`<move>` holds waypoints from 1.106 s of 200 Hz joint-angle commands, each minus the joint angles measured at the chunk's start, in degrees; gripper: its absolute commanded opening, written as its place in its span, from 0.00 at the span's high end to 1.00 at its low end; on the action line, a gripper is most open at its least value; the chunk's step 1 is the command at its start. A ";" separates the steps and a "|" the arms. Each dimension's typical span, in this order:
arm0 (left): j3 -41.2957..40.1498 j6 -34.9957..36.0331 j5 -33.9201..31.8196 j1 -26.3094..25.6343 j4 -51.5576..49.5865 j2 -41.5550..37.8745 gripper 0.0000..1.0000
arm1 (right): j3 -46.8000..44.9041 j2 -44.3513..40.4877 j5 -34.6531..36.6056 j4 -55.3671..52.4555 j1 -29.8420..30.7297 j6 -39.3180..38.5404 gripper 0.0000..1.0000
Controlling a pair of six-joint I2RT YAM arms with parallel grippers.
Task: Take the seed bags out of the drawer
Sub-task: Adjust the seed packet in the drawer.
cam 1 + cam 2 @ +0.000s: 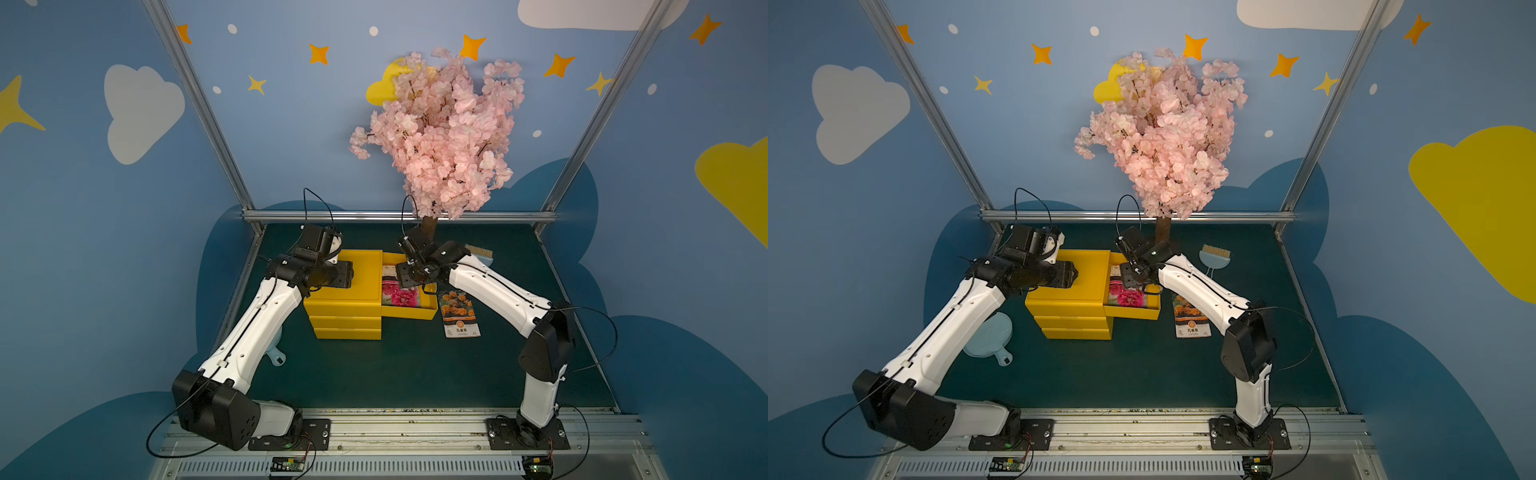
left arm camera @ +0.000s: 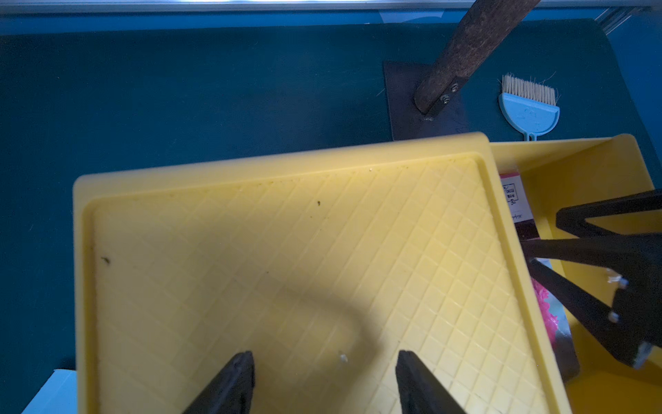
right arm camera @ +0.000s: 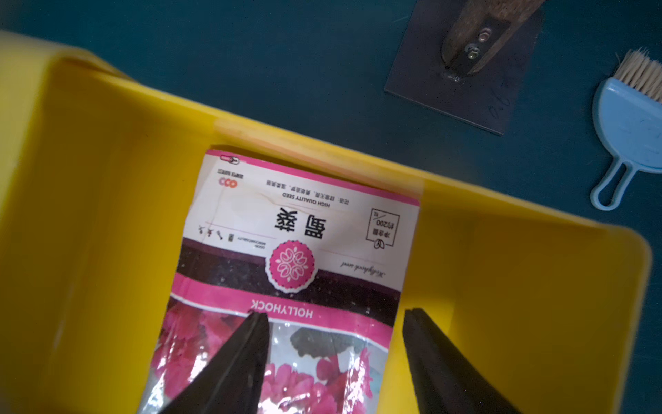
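Over drawer (image 3: 501, 251), R fingers (image 3: 247, 351) apart above pink seed bag (image 3: 297, 222), empty; L fingers (image 2: 233, 383) apart, empty

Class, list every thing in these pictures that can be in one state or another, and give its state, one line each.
drawer, pulled out, open.
two lower drawers, shut.
pink seed bag, lying flat in the drawer.
orange seed bag, out, flat on the table beside the drawer.
left gripper, open, empty, over the cabinet top.
right gripper, open, empty, over the pink seed bag.
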 commanded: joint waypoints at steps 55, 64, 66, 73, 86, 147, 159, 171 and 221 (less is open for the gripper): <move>-2.80 -0.11 1.59 0.34 -5.68 1.42 0.33 | 4.56 5.18 -5.56 -1.76 0.59 0.67 0.49; -2.84 -0.03 1.59 0.40 -5.69 1.40 0.33 | 4.83 5.58 -6.30 -1.74 0.65 0.86 0.51; -2.84 -0.04 1.59 0.34 -5.66 1.44 0.33 | 4.87 5.64 -6.54 -1.77 0.66 1.07 0.52; -2.84 -0.12 1.59 0.45 -5.68 1.48 0.33 | 5.02 5.91 -7.17 -1.82 0.71 1.56 0.53; -2.93 -0.11 1.59 0.40 -5.67 1.46 0.33 | 5.48 6.34 -9.03 -1.74 0.59 2.84 0.55; -3.44 -0.13 1.59 0.42 -5.47 1.58 0.33 | 5.12 5.75 -22.02 2.35 -1.56 6.79 0.58; -3.55 -0.04 1.52 0.46 -5.42 1.59 0.33 | 4.52 4.37 -22.20 2.93 -1.91 6.93 0.58; -3.64 0.01 1.58 0.48 -5.42 1.68 0.33 | 4.23 2.93 -21.92 2.86 -2.31 6.70 0.58; -3.36 -0.11 2.08 0.56 -5.07 1.89 0.33 | 4.10 -1.50 -15.60 -1.24 -2.61 3.38 0.50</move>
